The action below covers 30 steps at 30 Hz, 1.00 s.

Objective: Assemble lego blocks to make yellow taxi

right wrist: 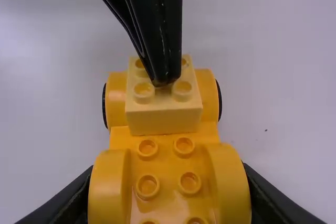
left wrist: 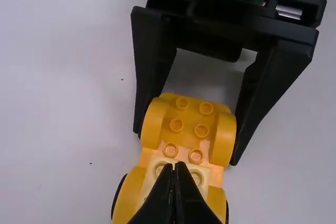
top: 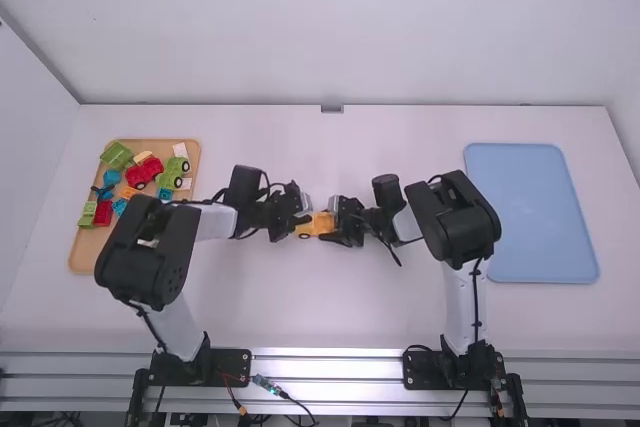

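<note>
- My right pincer [left wrist: 187,145] grips the car [right wrist: 119,182].
- Block [right wrist: 164,119] set on it; my left pincer [right wrist: 164,81], closed, empty, above.
- Nearly built; likely left: press, release.

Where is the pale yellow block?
In the right wrist view, the pale yellow block sits on the yellow car base, between two fenders at the end farther from the right end effector, just under the closed left end effector.
</note>
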Available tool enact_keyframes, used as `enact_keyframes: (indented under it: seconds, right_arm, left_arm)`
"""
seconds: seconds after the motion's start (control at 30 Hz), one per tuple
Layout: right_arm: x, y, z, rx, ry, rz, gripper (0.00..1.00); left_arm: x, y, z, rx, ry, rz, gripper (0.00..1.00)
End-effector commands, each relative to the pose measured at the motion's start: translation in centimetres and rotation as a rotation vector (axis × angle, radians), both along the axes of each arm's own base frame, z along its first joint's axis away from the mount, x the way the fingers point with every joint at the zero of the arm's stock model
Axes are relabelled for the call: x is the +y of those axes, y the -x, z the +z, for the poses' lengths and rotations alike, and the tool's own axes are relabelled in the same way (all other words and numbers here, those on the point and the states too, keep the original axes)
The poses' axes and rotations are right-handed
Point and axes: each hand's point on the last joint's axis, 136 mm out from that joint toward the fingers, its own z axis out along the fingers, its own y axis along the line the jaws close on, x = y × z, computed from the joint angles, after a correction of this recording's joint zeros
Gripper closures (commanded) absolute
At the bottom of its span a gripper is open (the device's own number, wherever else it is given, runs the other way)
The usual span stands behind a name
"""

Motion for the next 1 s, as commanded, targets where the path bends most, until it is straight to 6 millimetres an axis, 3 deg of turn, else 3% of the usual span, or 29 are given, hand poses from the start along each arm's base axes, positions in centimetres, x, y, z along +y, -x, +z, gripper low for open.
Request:
enact_keyframes:
  seconds: [0.0,0.13,0.2,0.3,0.4,0.53,0.6,0.73,0.77,0.8,0.87,0.93,0.97]
  right_arm:
    - [0.5,0.2,0.2,-0.016,-0.015,0.027,0.54]
    - [0.5,0.2,0.2,-0.015,-0.014,0.027,0.54]
    - [0.5,0.2,0.1,-0.014,-0.014,0.027,0.54]
    - [0.5,0.2,0.1,-0.012,-0.012,0.026,0.54]
    - [0.4,0.2,0.1,-0.009,-0.012,0.025,0.54]
    - [0.0,-0.2,0.1,-0.014,-0.013,0.011,0.54]
    - [-0.2,-0.4,0.1,-0.012,-0.013,0.005,0.54]
    - [-0.4,-0.4,-0.1,-0.001,-0.006,0.001,0.53]
    - [-0.4,-0.4,-0.1,0.000,-0.006,0.001,0.53]
    - [-0.4,-0.3,-0.1,0.003,-0.006,0.001,0.52]
    - [-0.5,-0.3,-0.1,0.006,-0.005,0.001,0.52]
    - [-0.5,-0.2,-0.1,0.005,-0.005,0.001,0.51]
    - [-0.5,-0.3,-0.1,0.004,-0.005,0.001,0.51]
  left_arm:
    - [4.3,3.1,-7.7,0.188,-0.262,0.154,0.98]
    - [3.1,2.9,-6.7,0.182,-0.183,0.121,0.98]
    - [1.8,2.1,-4.8,0.139,-0.116,0.059,0.98]
    - [1.4,0.4,-2.5,0.088,-0.082,0.056,0.98]
    - [1.3,-2.8,2.8,-0.018,-0.055,0.075,0.98]
    - [1.8,-4.9,9.5,-0.124,-0.019,0.084,0.98]
    - [2.8,-5.8,12.7,-0.147,-0.016,0.140,0.98]
    - [6.2,-7.5,16.3,-0.109,-0.050,0.354,0.98]
    - [6.4,-7.6,16.4,-0.106,-0.053,0.365,0.95]
    - [7.8,-8.0,16.7,-0.084,-0.077,0.446,0.74]
    - [9.6,-8.3,16.5,-0.046,-0.115,0.535,0.74]
    - [11.1,-8.3,15.9,-0.002,-0.145,0.617,0.55]
    - [11.8,-8.3,15.5,0.018,-0.161,0.660,0.50]
